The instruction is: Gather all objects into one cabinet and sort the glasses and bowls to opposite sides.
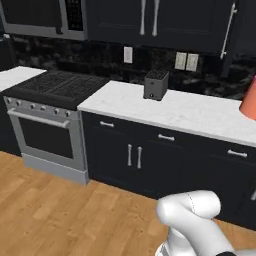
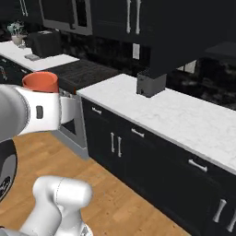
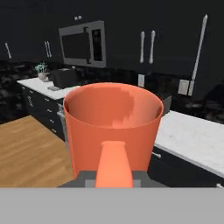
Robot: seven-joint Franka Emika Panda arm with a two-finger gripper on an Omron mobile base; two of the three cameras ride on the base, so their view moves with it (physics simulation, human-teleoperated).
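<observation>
The claw (image 3: 113, 183) is clamped on the handle of an upright orange mug (image 3: 112, 127), carried in the air off the counter's (image 2: 184, 115) front edge.

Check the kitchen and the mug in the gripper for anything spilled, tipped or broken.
Nothing stands out. The orange mug sits upright in the gripper, which is shut on its handle, and it looks empty and whole. The toaster stands square on the white counter, with no spill.

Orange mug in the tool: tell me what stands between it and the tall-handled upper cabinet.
The cabinet's door appears open, its long white handle upright, swung out over the counter. The orange mug is held upright above the floor; only open air lies between.
</observation>
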